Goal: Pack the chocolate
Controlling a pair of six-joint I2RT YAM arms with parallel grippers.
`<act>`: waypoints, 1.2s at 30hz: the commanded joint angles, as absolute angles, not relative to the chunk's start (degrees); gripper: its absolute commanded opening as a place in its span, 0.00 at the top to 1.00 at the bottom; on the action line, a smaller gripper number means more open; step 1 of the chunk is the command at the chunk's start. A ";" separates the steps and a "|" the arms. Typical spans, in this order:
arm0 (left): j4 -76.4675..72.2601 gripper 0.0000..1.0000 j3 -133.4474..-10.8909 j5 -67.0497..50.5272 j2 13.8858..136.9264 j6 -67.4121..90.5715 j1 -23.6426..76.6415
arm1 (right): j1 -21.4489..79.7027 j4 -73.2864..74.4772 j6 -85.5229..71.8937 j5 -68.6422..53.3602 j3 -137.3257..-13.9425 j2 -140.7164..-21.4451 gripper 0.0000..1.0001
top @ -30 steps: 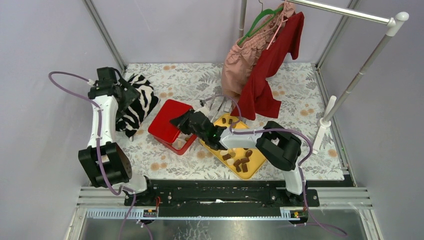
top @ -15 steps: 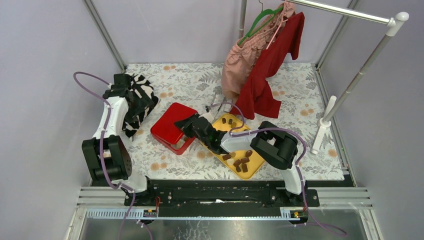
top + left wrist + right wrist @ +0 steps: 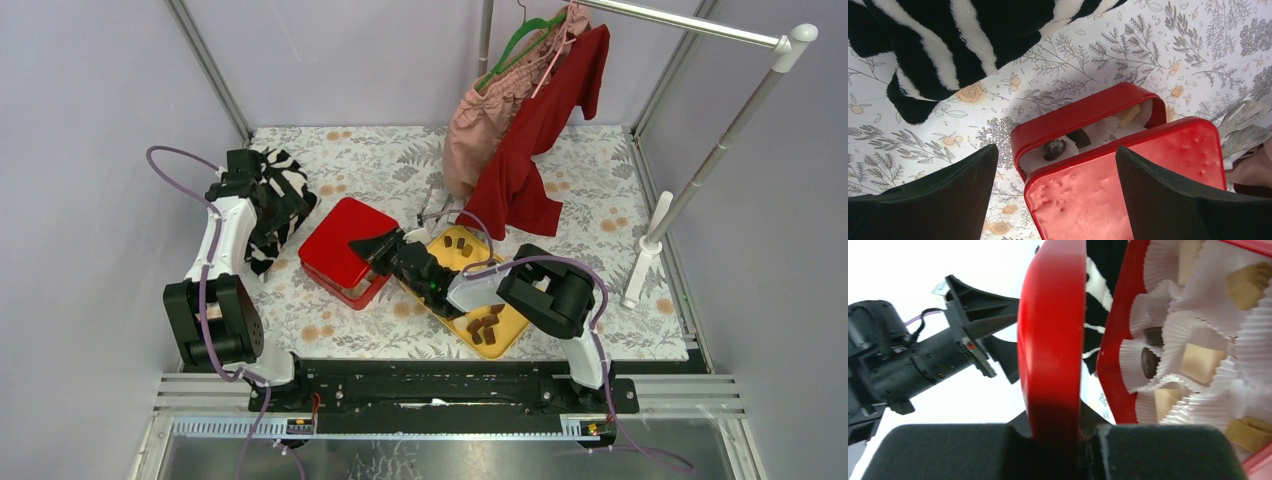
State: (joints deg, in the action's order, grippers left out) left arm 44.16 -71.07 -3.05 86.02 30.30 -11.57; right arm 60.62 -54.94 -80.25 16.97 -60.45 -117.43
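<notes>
Right gripper (image 3: 1053, 432) clamped on edge of red lid (image 3: 1050, 340). Lid partly over red box (image 3: 1083, 107), one side uncovered. Chocolate (image 3: 1198, 362) tan and dark, in white paper cups (image 3: 1168, 300) inside box. Dark pieces (image 3: 483, 325) on yellow tray (image 3: 515, 318) beside box. Left gripper (image 3: 1055, 150) spread wide, empty, above box, near zebra cloth (image 3: 973, 35).

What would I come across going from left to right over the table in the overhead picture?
zebra-striped cloth → red box lid → yellow tray → white rack post. The hanging clothes overlap the tray, so they are left out.
</notes>
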 commanded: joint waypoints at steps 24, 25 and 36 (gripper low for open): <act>38.20 0.06 -64.20 -5.95 86.13 31.21 -11.25 | 61.57 -50.78 -82.34 17.31 -60.53 -116.71 0.39; 38.13 0.06 -64.18 -5.83 86.13 31.20 -11.10 | 61.61 -50.28 -81.97 17.42 -60.36 -116.27 0.38; 37.42 0.06 -63.28 -5.10 86.19 31.58 -10.81 | 61.70 -38.96 -81.50 18.41 -56.26 -110.06 0.22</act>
